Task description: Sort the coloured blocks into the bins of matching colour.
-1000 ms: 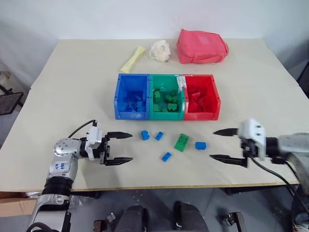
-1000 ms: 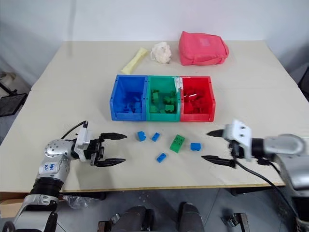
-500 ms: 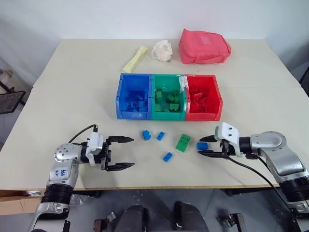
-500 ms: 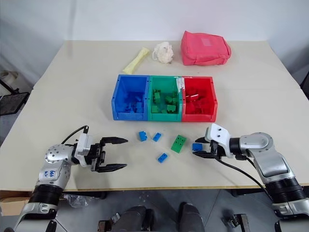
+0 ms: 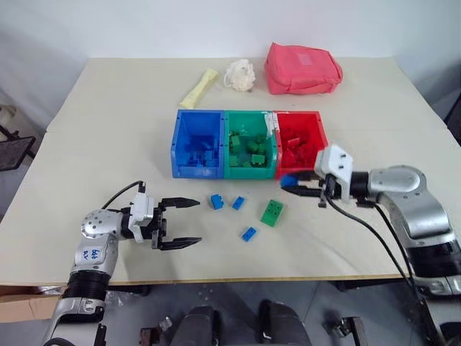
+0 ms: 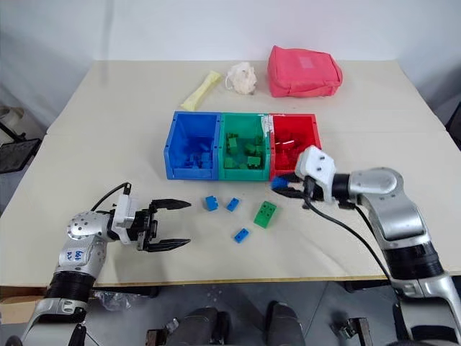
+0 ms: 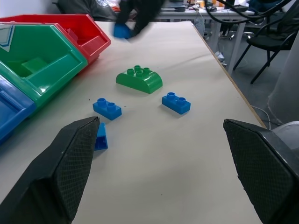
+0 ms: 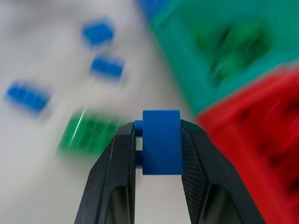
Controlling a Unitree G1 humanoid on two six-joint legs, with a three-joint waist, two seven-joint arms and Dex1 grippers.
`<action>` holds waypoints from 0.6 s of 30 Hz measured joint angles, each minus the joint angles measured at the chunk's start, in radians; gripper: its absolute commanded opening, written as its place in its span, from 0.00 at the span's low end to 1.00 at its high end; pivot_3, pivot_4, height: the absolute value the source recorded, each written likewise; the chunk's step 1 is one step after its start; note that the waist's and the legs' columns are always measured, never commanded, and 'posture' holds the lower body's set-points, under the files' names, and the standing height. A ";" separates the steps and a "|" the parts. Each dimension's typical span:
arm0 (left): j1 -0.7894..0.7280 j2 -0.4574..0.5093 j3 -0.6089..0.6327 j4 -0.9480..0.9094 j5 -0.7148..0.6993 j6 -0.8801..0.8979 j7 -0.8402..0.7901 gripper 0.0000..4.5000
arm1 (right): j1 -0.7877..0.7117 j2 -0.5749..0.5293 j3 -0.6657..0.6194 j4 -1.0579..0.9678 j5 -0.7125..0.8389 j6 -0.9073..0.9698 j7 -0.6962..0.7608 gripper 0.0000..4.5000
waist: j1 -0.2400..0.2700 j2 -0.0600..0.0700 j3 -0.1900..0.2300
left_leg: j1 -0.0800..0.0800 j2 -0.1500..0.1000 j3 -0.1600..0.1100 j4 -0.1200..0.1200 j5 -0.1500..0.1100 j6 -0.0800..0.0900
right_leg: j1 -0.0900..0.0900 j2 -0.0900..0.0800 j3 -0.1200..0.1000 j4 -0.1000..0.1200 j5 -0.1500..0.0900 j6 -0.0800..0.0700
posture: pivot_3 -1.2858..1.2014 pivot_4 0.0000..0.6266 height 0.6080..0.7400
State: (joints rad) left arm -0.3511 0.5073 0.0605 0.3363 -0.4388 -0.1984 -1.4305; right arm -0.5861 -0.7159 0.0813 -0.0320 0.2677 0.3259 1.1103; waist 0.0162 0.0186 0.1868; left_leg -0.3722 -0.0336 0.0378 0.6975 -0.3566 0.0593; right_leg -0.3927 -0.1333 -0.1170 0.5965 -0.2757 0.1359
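My right gripper [image 5: 289, 184] is shut on a small blue block [image 8: 161, 142], held above the table just in front of the red bin [image 5: 322, 144]. The blue bin [image 5: 196, 171], green bin [image 5: 248, 173] and red bin stand joined in a row, with blocks inside them. On the table in front of them lie three blue blocks [image 5: 217, 202] [image 5: 238, 203] [image 5: 249, 233] and a green block [image 5: 271, 213]. My left gripper [image 5: 197, 222] hovers open, low at the front left, its fingers pointing toward those blocks and holding nothing.
A pink-red fabric pouch [image 5: 301, 68], a white crumpled ball [image 5: 239, 74] and a pale yellow strip [image 5: 198, 88] lie at the back of the table. The table's front edge runs beneath both arms.
My right gripper closed on the rightmost blue block and lifted it up and toward the bins. The left gripper stayed put and open.
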 measured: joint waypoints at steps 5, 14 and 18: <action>-0.007 -0.005 0.001 0.013 0.000 -0.002 0.003 1.00 | -0.160 0.116 0.051 0.122 -0.030 -0.024 -0.023 0.20 | -0.004 0.000 0.000 | 0.000 -0.001 -0.001 0.000 0.000 0.000 | 0.000 0.000 -0.001 0.001 0.000 0.000 | 0.52 0.24 1.00; -0.010 -0.021 0.000 0.014 0.000 -0.009 0.025 1.00 | -0.364 0.303 0.099 0.418 -0.107 -0.179 -0.069 0.20 | -0.026 0.000 0.000 | 0.000 -0.001 -0.002 -0.001 0.000 0.000 | -0.002 0.000 -0.001 0.005 0.000 0.000 | 0.52 0.24 1.00; 0.011 -0.022 0.000 -0.004 0.000 -0.009 0.041 1.00 | -0.435 0.387 0.109 0.554 -0.136 -0.251 -0.100 0.20 | -0.038 0.000 0.000 | 0.000 -0.001 -0.002 -0.001 0.000 0.000 | -0.002 -0.001 -0.001 0.007 0.000 0.000 | 0.52 0.24 1.00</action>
State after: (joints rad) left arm -0.3397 0.4857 0.0607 0.3323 -0.4383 -0.2077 -1.3899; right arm -1.0210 -0.3290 0.1899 0.5215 0.1316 0.0745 1.0105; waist -0.0217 0.0187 0.1868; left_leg -0.3724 -0.0350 0.0354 0.6967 -0.3565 0.0594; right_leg -0.3948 -0.1338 -0.1182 0.6032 -0.2759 0.1355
